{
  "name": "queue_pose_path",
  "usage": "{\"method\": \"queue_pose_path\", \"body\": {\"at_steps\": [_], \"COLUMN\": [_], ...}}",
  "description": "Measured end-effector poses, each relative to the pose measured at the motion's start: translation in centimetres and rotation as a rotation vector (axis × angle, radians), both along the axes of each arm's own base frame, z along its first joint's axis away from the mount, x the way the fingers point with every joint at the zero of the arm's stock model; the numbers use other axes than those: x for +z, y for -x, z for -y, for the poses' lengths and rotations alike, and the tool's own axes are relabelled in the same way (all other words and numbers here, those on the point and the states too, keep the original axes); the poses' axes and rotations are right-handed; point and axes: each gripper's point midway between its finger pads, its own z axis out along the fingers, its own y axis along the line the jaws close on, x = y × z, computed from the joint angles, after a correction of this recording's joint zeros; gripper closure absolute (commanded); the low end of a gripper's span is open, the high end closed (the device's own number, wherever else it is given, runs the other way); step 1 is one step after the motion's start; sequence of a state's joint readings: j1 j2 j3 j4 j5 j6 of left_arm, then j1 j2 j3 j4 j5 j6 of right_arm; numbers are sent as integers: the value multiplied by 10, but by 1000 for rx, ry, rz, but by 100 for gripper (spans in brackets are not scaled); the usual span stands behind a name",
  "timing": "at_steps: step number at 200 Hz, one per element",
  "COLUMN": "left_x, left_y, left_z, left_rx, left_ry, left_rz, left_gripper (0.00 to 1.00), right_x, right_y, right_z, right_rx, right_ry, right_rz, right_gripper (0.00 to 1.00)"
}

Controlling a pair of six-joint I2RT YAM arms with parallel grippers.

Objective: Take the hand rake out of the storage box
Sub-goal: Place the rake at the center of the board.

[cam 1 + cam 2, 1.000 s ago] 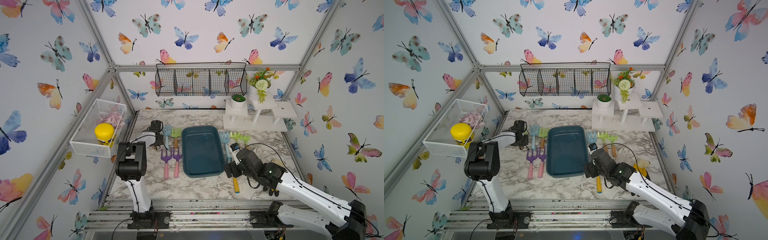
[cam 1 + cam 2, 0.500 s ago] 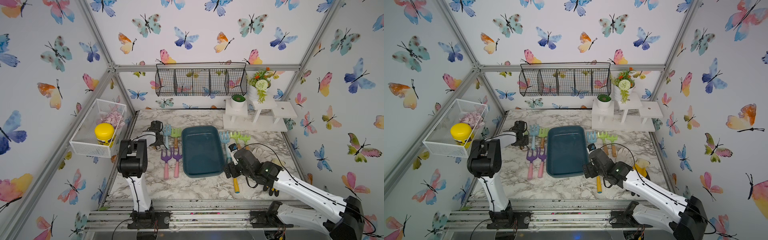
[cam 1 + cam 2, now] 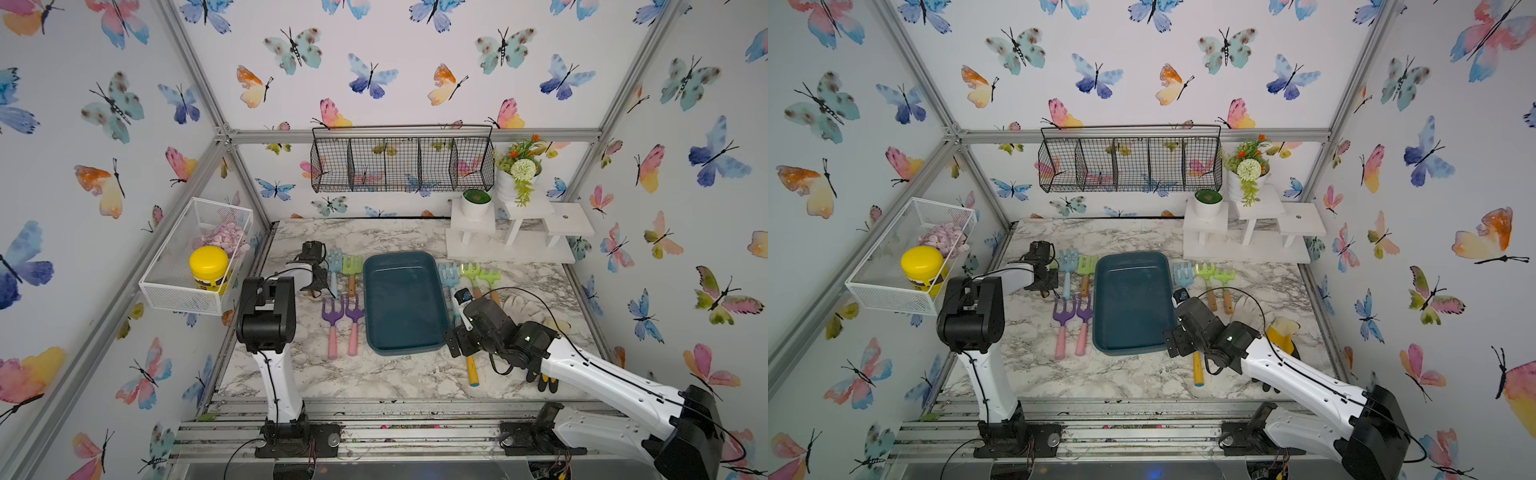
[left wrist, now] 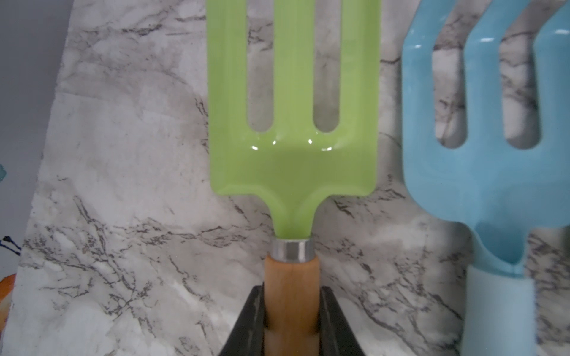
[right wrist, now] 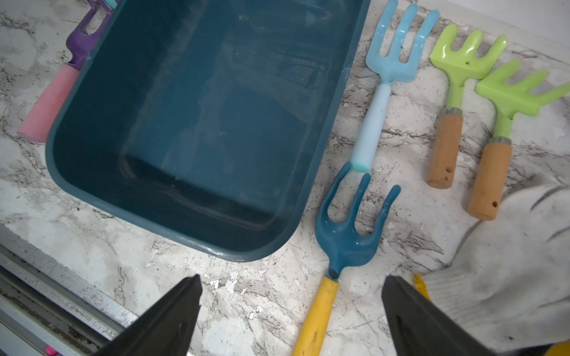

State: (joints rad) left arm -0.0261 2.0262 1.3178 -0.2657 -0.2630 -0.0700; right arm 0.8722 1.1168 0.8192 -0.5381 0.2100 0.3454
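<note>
Hand rake (image 5: pixel 342 243) alongside storage box (image 5: pixel 185 123), tines rearward; right gripper (image 5: pixel 291 279) wide apart, left gripper (image 4: pixel 291 308) tight on green fork (image 4: pixel 293 160).

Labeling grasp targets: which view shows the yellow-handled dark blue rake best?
Right wrist: the dark blue rake shows tines and handle, beside the storage box. Both top views show only its handle end under the right arm; left wrist, nothing.

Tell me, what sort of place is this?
Probably a staged robot test cell, dressed as a potting corner: robot arms mounted on a rail, a metal frame holding papered walls, garden tools beside the storage box.
</note>
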Motion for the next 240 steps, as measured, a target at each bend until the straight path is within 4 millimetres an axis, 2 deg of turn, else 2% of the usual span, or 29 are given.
{"method": "queue_pose_path", "body": {"at_steps": [79,92,101,108,157,213,240], "left_x": [0,-1,-1,1,14,64,88], "left_y": [-1,-1,-1,-1,16,43,66], "left_z": [2,2,2,2,5,20,28], "left_rx": [-4,-4,-4,1,4,-13,-33], "left_ry": [10,10,10,14,36,66,119], "left_rz": [5,11,15,26,43,196,309], "left_gripper": [65,49,27,20,17,15,10], "right_x": [-4,-4,-4,-4,-4,-2,16], "right_y": [0,0,0,-1,-1,-3,-5], "right_z": [0,0,0,0,1,6,13], "right_rx": [-1,-1,-1,-1,-5,-24,-49], "right_ry": [11,11,11,12,15,31,2], "right_rz": [-8,-8,-8,-7,-4,12,70], "right_gripper": [1,1,1,1,1,1,2]}}
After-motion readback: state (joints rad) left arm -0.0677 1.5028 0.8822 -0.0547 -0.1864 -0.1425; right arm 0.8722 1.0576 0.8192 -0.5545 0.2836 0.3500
